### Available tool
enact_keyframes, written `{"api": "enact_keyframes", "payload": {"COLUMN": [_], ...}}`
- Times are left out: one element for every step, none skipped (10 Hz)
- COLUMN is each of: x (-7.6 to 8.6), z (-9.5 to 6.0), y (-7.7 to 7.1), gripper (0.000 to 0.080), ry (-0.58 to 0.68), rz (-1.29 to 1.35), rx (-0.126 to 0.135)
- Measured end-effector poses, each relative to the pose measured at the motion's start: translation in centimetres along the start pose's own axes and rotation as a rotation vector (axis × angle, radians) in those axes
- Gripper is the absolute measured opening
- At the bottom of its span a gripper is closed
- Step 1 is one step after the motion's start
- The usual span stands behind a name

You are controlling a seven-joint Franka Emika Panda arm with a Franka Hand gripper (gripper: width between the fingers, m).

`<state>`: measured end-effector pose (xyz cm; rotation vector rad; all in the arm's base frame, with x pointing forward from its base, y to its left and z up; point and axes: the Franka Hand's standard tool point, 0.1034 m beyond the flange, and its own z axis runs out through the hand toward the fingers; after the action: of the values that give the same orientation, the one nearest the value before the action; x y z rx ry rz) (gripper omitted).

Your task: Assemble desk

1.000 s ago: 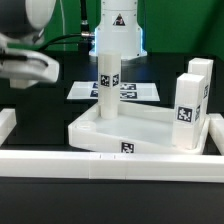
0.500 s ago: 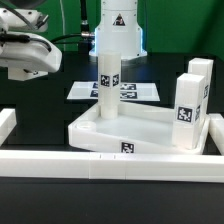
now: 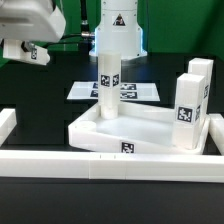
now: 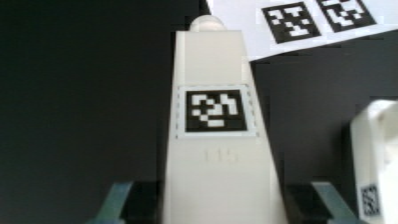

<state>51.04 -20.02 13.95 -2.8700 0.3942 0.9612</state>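
**A:** How far along was the desk?

**B:** Roughly three legs in, by my judgement. On the black tabletop, behind the long low white border wall along its near edge, lay the wide white plastic rimmed desk tray. One tall white rectangular leg block stood upright at the tray's far corner on the exterior view's left. Two more white leg blocks, a near one and a far one, stood at the corners on the exterior view's right. I could not tell whether any of them was fully seated.

**A:** And what was left?

**B:** The fourth leg block. The gripper was clamped on it, one finger on each long side. It hung in the air over the far part of the tabletop on the exterior view's left, well apart from the tray. The near corner on the exterior view's left looked vacant, so that was probably its place.

**A:** What did each view add?

**B:** The exterior view gave the whole layout, but the arm hid part of the held block. The wrist view showed the grip, the block's square tag and the flat white marker board beyond its tip.
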Motion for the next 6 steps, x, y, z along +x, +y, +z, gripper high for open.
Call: {"api": "enact_keyframes", "payload": {"x": [0.4,0.5,0.9,0.9,1.5,1.3], "z": [0.0,-0.1,-0.4,-0.5,-1.0,-1.8], "y": [0.0,0.1,0.1,0.1,0.1,-0.8], "gripper": [0.0290,0.0290,0.0290,0.0290,0.0290,0.0290], "ry": [0.078,0.135,0.210,0.254,0.342,0.388], "rz": [-0.005,-0.007,-0.010,-0.011,-0.012,-0.016], "rx": [-0.005,-0.006,-0.013,-0.014,-0.026,-0.022]}}
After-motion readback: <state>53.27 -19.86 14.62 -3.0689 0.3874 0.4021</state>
